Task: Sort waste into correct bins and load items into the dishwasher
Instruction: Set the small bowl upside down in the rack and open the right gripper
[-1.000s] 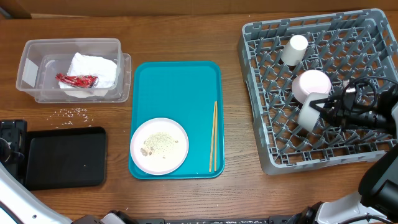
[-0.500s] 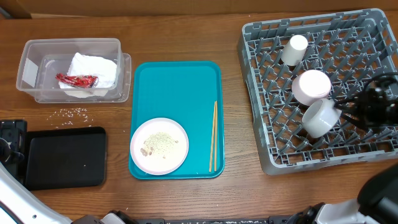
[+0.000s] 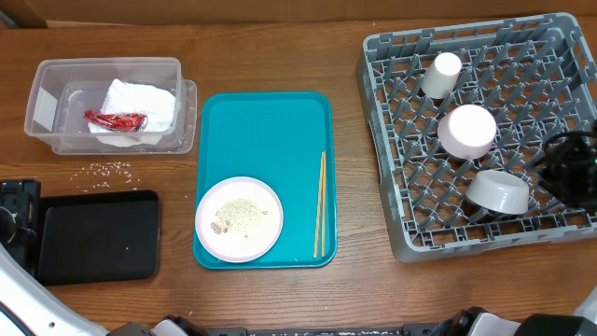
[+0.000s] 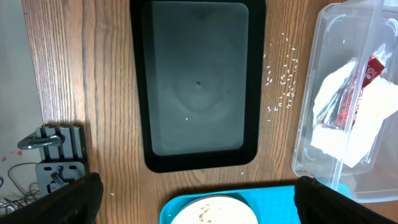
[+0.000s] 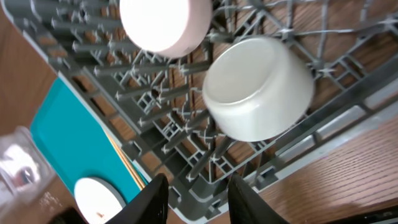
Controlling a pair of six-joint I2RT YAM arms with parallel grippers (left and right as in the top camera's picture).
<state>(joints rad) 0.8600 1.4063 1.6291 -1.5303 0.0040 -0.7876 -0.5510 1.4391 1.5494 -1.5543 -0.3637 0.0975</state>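
The grey dish rack (image 3: 392, 140) holds a cream cup (image 3: 441, 75), a pale pink bowl (image 3: 467, 131) and a white bowl (image 3: 498, 192), which lies tilted among the pegs near the front right. My right gripper (image 3: 560, 173) hangs just right of that bowl (image 5: 258, 87), open, with only the rack's edge (image 5: 323, 124) between its fingers (image 5: 152, 199). The pink plate (image 3: 239, 218), with food scraps on it, sits on the teal tray (image 3: 266, 131). The napkin (image 3: 140, 105) and red wrapper (image 3: 117, 119) lie in the clear tub (image 3: 47, 107). My left gripper (image 4: 199, 205) is wide open above the black tray (image 4: 199, 81).
Loose rice grains (image 3: 110, 169) lie on the wood between the tub and the black tray (image 3: 98, 235). A pair of chopsticks (image 3: 320, 205) rests on the teal tray's right side. The left arm's mount (image 3: 17, 201) stands at the front table edge.
My right gripper has let go of the white bowl and drawn back to the right. The bowl has settled lower into the rack. The left arm has not moved.
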